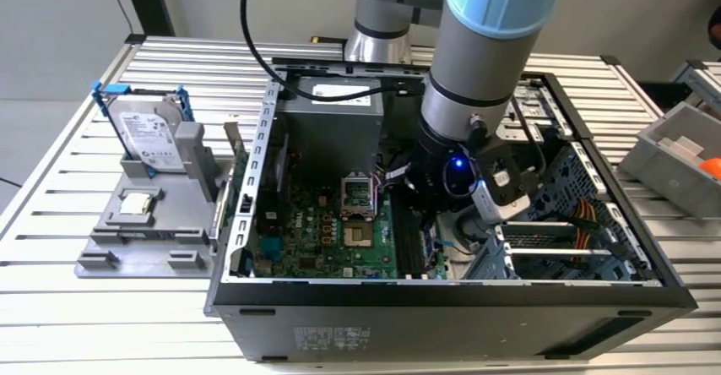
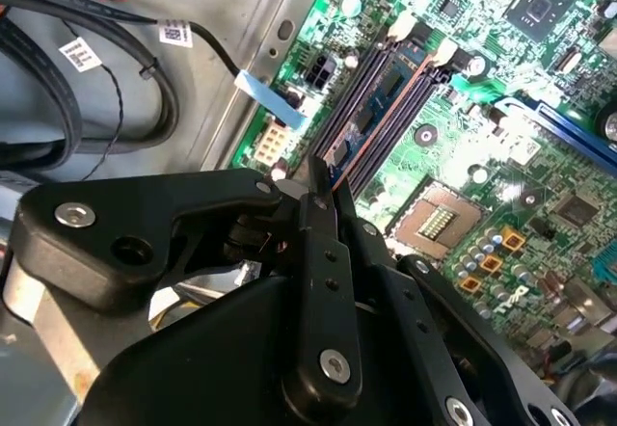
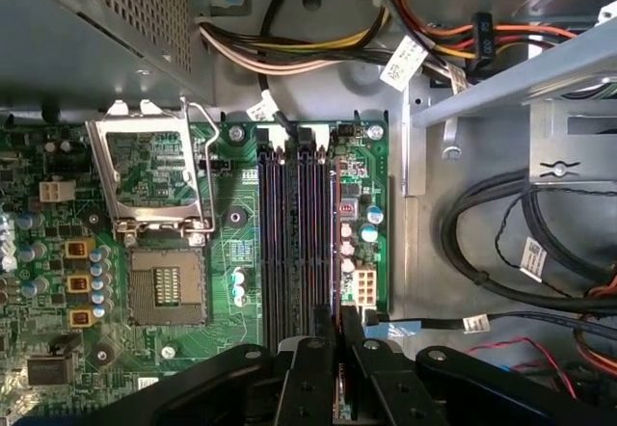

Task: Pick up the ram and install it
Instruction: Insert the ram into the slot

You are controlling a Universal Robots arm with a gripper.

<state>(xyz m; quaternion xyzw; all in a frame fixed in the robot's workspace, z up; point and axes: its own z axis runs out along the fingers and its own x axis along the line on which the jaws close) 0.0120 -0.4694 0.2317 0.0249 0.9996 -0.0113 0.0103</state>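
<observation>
My gripper [image 1: 426, 219] reaches down inside the open computer case, right over the motherboard's black memory slots [image 3: 294, 243]. In the second wrist view the ram [image 2: 384, 93] shows as a dark blue-green strip standing on edge along the slots. It runs away from my gripper [image 2: 323, 190]. The two black fingers are pressed together on its near end. In the first wrist view my gripper [image 3: 337, 334] sits over the slot nearest the board's edge, with a thin sliver of board between the fingers. Whether the ram is fully seated cannot be told.
The empty processor socket [image 3: 166, 291] with its raised metal frame lies beside the slots. Cable bundles [image 3: 501, 252] and a drive cage crowd the other side. Outside the case, a grey stand [image 1: 141, 240] carries a hard drive [image 1: 149, 134] in a blue frame and a small silver chip [image 1: 138, 202].
</observation>
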